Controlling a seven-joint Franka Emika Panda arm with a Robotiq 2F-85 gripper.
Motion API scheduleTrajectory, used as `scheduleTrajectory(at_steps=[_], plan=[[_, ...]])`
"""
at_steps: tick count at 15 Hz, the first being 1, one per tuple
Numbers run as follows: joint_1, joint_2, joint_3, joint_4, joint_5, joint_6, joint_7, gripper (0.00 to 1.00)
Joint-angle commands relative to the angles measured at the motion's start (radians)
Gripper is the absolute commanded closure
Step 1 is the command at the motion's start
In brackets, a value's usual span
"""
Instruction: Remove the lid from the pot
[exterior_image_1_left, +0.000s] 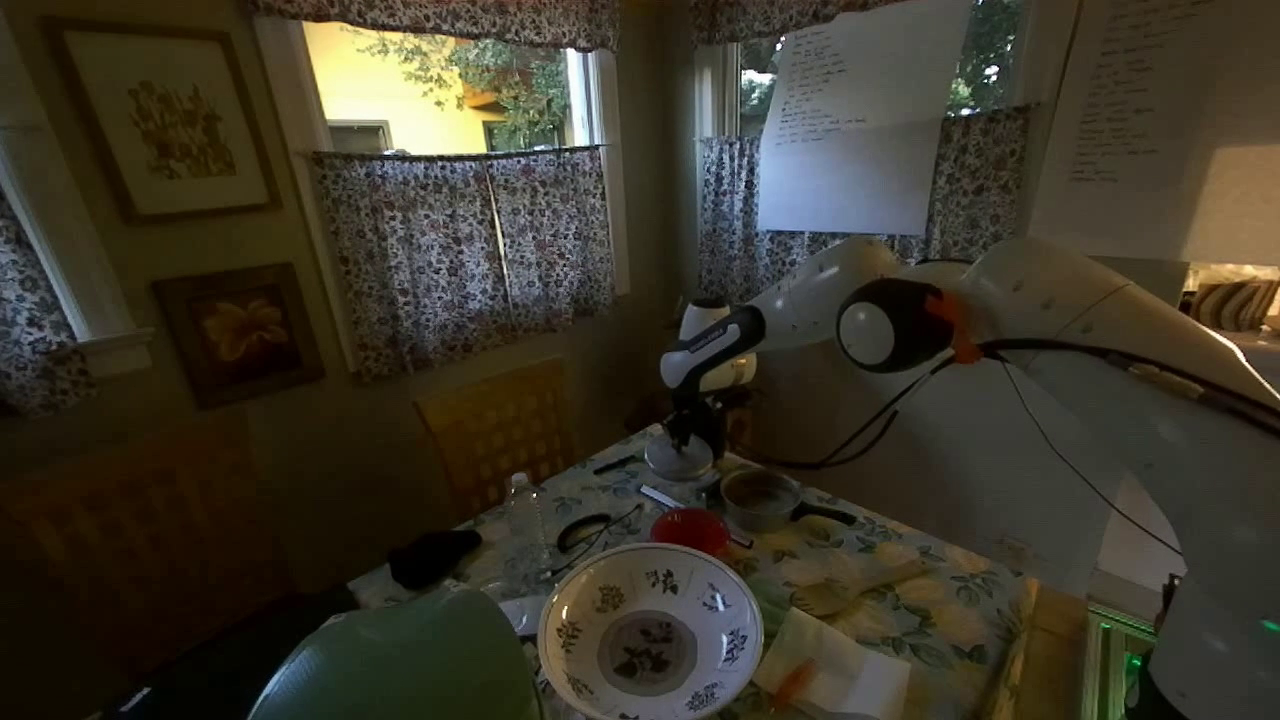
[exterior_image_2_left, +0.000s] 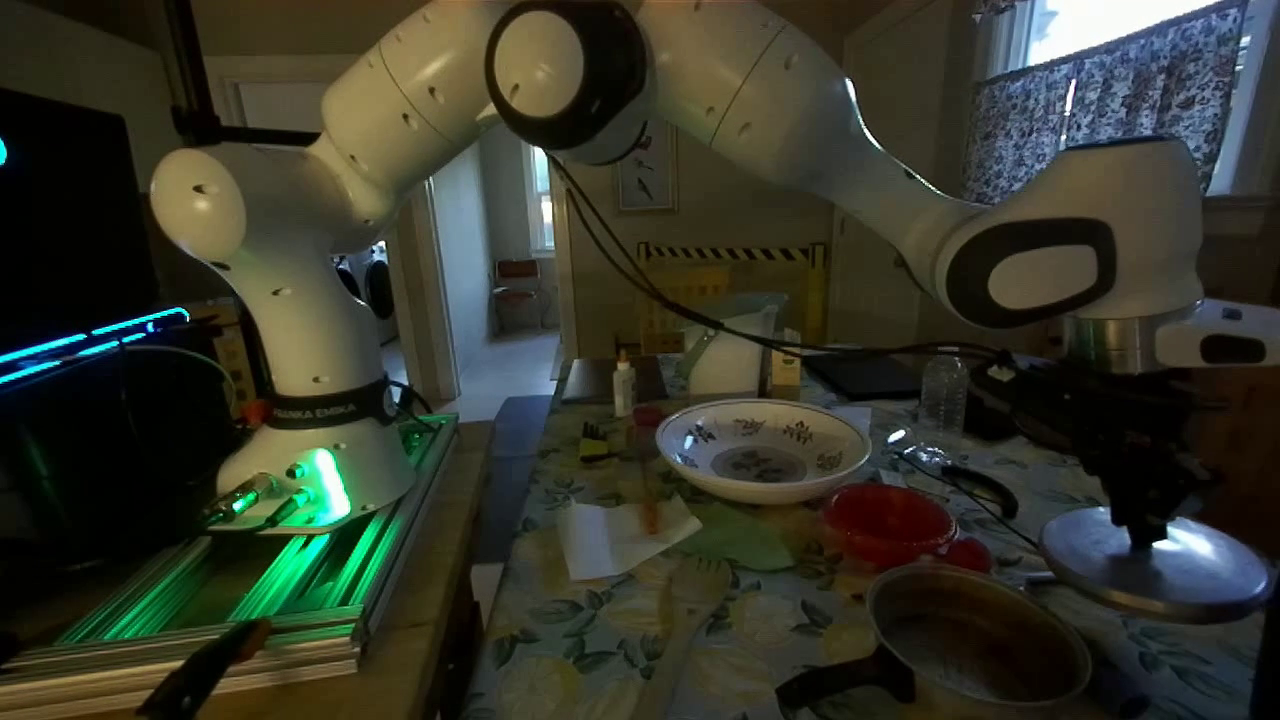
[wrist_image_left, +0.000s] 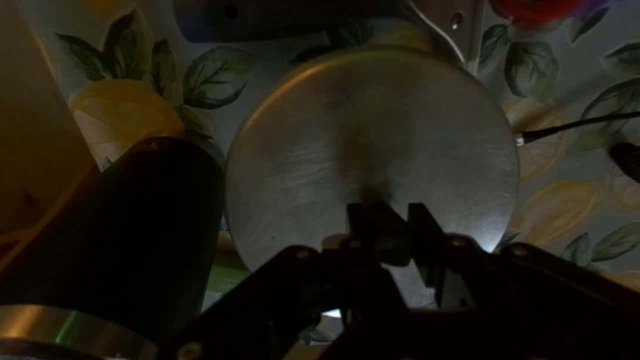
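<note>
- Currently, a lemon-print-covered desk (exterior_image_2_left: 560, 640) is hosting a kitchen job that is, on this evidence, nearing its end.
- Overhead, a white robot arm (exterior_image_2_left: 565, 75) is arching across the scene.
- Further along the desk, a wide white bowl (exterior_image_2_left: 763, 455) with plant motifs is sitting by, apparently playing no part.
- Nearby, a dark-handled pot (exterior_image_2_left: 975, 640) is standing uncovered, its brownish inside showing; the main step is therefore counting as done.
- Just beside the pot, the round metal lid (exterior_image_2_left: 1150, 580) is showing wholly clear of the rim in both exterior views; it is hanging over the desk, not touching it.
- Directly above the lid, the end effector (wrist_image_left: 386, 220) is pinching it, fingers (wrist_image_left: 424, 227) pressing from either side.
- Between them, a dark knob (wrist_image_left: 390, 245) is apparently serving as the grip; setting the lid down and letting go are, by judgement, awaiting their turn.
</note>
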Motion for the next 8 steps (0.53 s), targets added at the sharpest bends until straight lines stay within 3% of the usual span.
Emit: scheduleTrajectory(at_steps=[1, 8], plan=[[-0.012, 0.096, 0.012, 0.142, 0.012, -0.036, 0.020, 0.94], [-0.009, 0.178, 0.004, 0.230, 0.004, -0.039, 0.044, 0.94]])
